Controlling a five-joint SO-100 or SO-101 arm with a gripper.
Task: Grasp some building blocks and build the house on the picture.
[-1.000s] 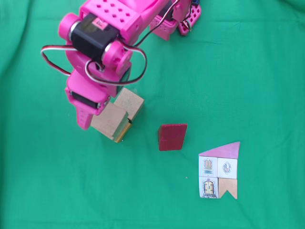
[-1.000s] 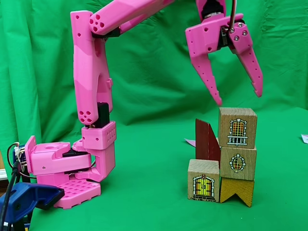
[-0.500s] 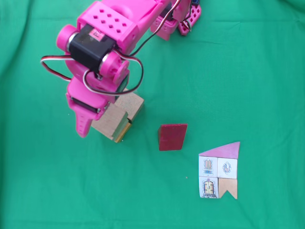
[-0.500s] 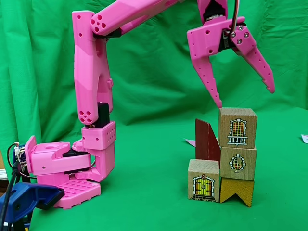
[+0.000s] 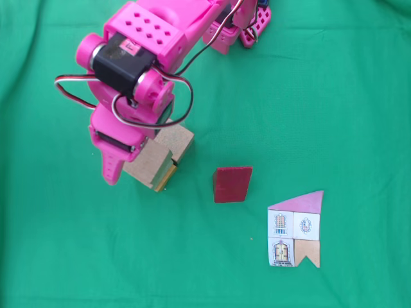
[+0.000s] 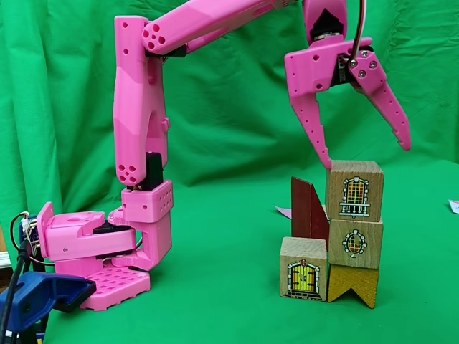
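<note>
In a fixed view from the side, the building blocks form a stack. A tan cube with a window (image 6: 353,188) sits on a second tan cube (image 6: 355,242), which rests on a yellow notched piece (image 6: 353,284). A door cube (image 6: 303,268) stands to their left, and the dark red slant-topped block (image 6: 308,209) stands behind. My pink gripper (image 6: 366,155) hangs open just above the top cube, its left fingertip at the cube's upper left corner. In a fixed view from above, the arm covers part of the tan blocks (image 5: 157,157); the red block (image 5: 232,184) and the picture (image 5: 295,229) lie to the right.
Green cloth (image 5: 334,96) covers the table and hangs as a backdrop. The arm's pink base (image 6: 97,254) stands at the left of the side view, with a blue clamp (image 6: 36,297) beside it.
The jaws have spread wider over the last second. The gripper has shifted slightly right and dipped a little toward the top cube. The blocks have not moved.
</note>
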